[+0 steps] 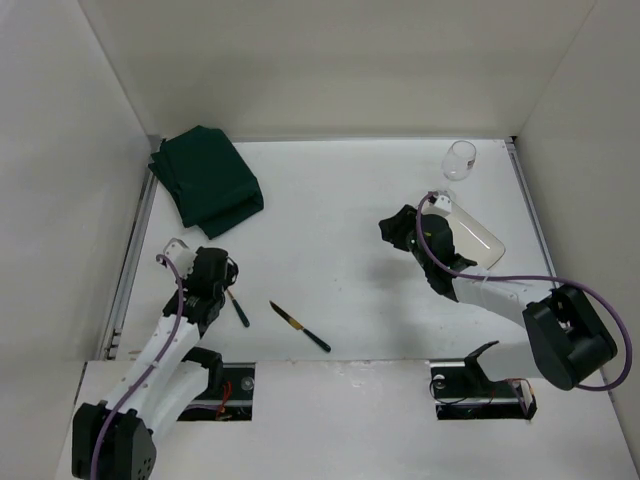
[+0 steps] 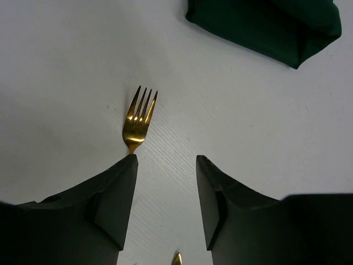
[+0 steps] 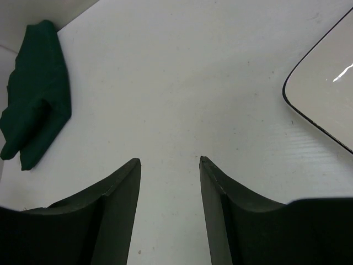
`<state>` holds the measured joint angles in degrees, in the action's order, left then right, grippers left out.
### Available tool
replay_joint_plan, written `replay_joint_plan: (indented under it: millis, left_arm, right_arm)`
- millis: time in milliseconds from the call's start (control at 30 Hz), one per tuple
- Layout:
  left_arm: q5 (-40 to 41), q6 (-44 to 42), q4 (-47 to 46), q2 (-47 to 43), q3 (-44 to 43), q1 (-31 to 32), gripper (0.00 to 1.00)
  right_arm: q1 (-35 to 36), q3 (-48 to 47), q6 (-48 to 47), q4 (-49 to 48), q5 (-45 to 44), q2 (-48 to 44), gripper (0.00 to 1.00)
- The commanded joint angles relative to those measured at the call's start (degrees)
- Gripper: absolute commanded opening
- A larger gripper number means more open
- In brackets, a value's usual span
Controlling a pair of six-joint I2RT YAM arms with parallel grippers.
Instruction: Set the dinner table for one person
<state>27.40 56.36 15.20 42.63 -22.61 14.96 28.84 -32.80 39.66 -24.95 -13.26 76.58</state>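
**Both arms over an unset table, top and wrist views.** The left gripper [image 2: 165, 160] has its jaws part open and holds nothing, low over the dinner table [image 1: 330, 220]. The fork [image 2: 139, 118] lies flat just ahead of it. Its neck runs behind one finger rather than between the two, so the gripper probably needs lining up before a pick. The knife [image 1: 300, 327] lies apart to the right of the fork, near the table's front edge.

The right gripper [image 3: 168, 161] is likewise part open and empty, with only bare table between its fingers. The plate [image 3: 325, 94] sits just beside it on the right. The glass [image 1: 460, 158] stands upright beyond the plate, near the back wall. The folded green cloth [image 1: 205, 178] lies in the far left corner.

The pieces are scattered, not grouped around the plate, so the setting appears barely begun.

**Count:** two grippers; one each of fork, knife, plate, glass and cloth.
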Motion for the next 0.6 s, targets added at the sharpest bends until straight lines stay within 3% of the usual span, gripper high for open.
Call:
replay_joint_plan:
  millis: [0,267,567]
  left_arm:
    - [-0.8,-1.8,-4.4,2.3,-4.4,-0.2,0.46]
    - [-1.0,-1.3,-12.6,11.0,-10.7,-3.1,0.49]
    - [-6.4,4.7,-22.8,29.3,-20.7,-11.4,0.53]
  right_arm:
    - [-0.1,-0.1,0.0,-3.8,0.2,0.2,0.53]
    - [-0.1,-0.1,0.2,-3.8,0.2,0.3,0.53]
    - [0.0,-0.7,0.2,-3.6,0.2,1.1,0.53]
